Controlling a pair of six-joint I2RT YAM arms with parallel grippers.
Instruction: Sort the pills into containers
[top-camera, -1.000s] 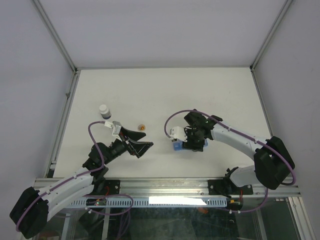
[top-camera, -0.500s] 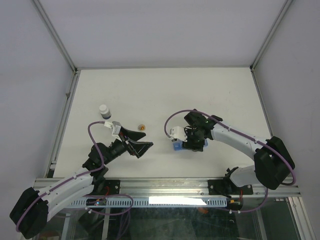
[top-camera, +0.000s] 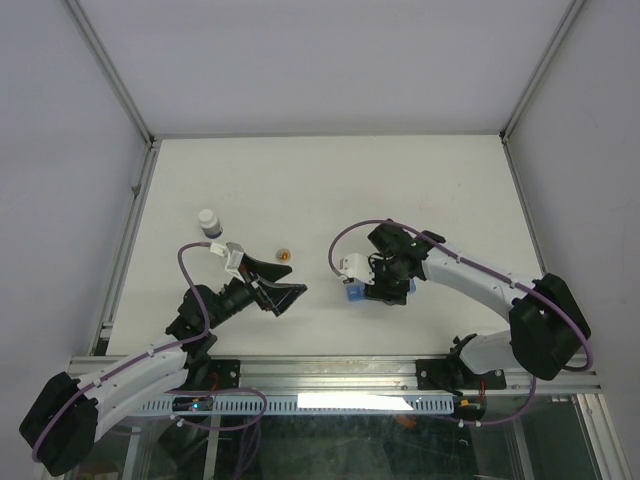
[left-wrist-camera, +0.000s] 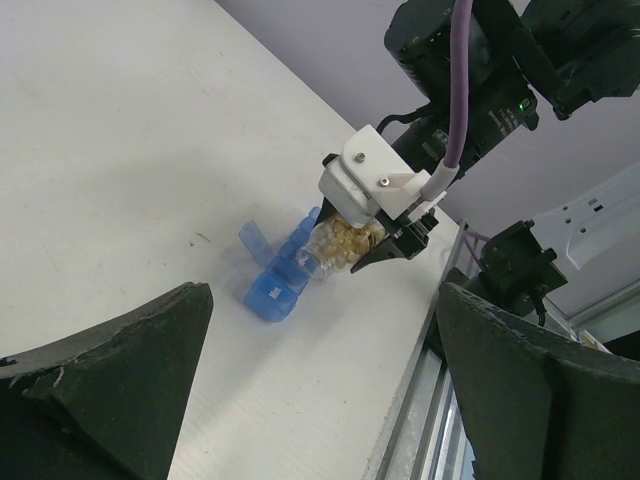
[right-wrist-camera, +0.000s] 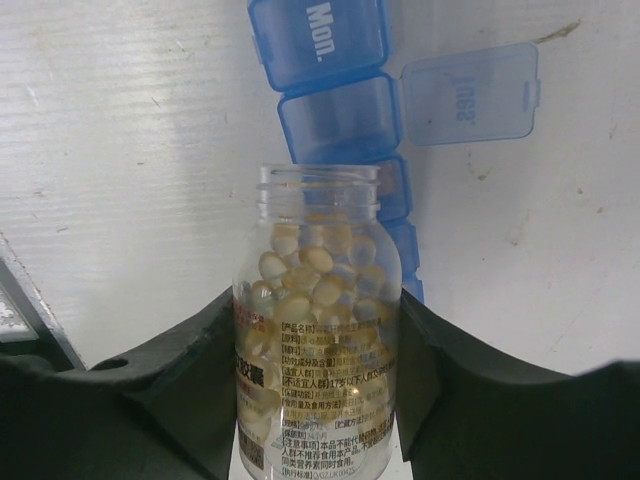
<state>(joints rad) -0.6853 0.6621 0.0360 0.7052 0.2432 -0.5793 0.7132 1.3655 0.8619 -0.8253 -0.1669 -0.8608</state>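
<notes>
Evidently mid-pour. Shows the right claw (right-wrist-camera: 316, 390) clamped around a clear, uncapped pill bottle (right-wrist-camera: 318, 270), packed with pale yellow pills (right-wrist-camera: 312, 262) and tipped toward the blue pill organiser (right-wrist-camera: 320, 45). Organiser lying flat on the white table (top-camera: 330, 180), near its middle, just left of the right wrist. One lid (right-wrist-camera: 468, 95) flipped open sideways; its open compartment (right-wrist-camera: 340, 120) just beyond the bottle mouth, beside the shut one marked Mon. Left claw (top-camera: 280, 282) spread wide and empty, hovering at the near left, well apart from the organiser. To do this step well: bring the mouth squarely over the open compartment, tilt by small degrees to release pills singly, then level off promptly. Likely to flood or scatter pills with a fast tip. Probably early in the task, with the other visible lids shut.
</notes>
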